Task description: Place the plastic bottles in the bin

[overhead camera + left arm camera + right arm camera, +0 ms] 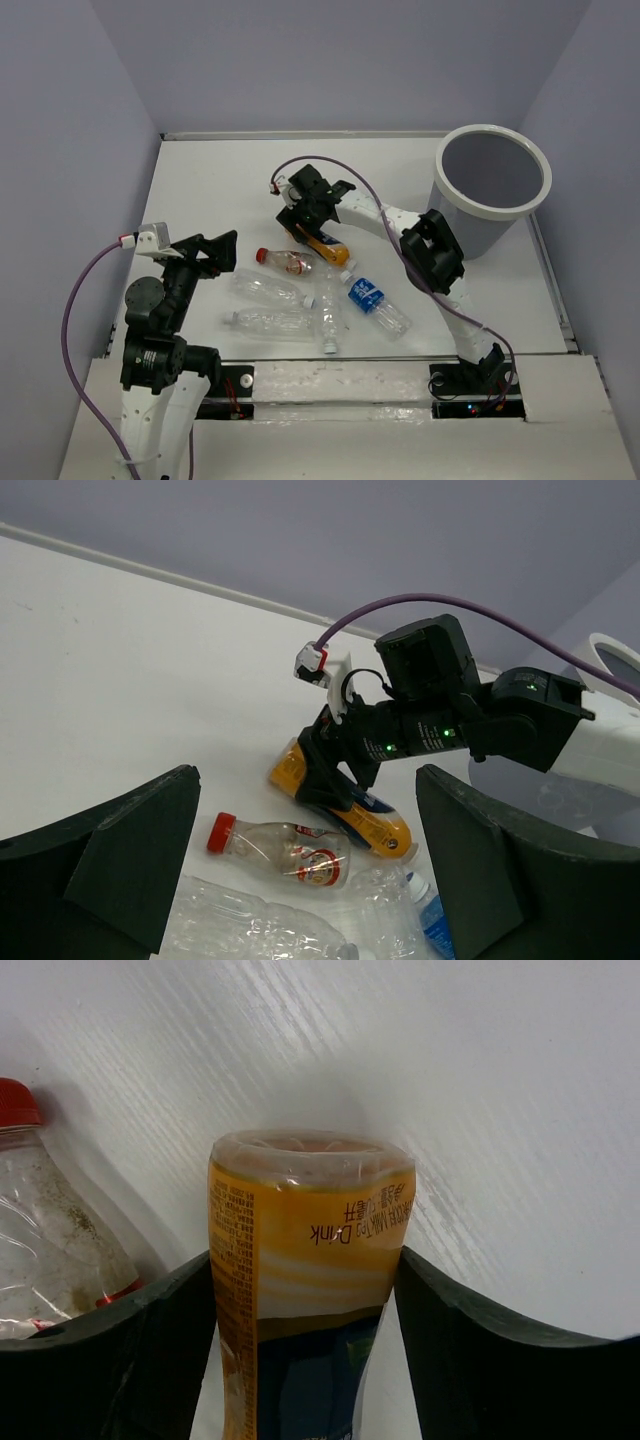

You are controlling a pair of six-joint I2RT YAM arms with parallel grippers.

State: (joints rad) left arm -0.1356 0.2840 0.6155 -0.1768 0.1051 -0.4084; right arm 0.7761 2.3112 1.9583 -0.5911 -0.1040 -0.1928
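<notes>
- Top view: bin (440, 175) stood at the far right corner of the table (200, 180). Red-capped bottle (285, 262), blue-labelled bottle (375, 302) and clear bottles (268, 322) lay heaped mid-table, toward the near edge. The right gripper (318, 225) was down on the orange bottle (333, 248) at the heap's far side, well apart from the bin. The left gripper (222, 245) hung near the left edge.
- Left wrist view: left fingers (130, 850) were spread wide, holding nothing. Like the top view, this one showed the orange bottle (375, 825) lying flat on the table, with the right gripper (330, 770) straddling its far end.
- Right wrist view: only here was contact visible. Both pads (130, 1360) pressed the sides of the orange bottle (300, 1260) near its base. It looked light, thin-walled and slick-labelled, so a firm squeeze across the stiffer base probably suited it best.
</notes>
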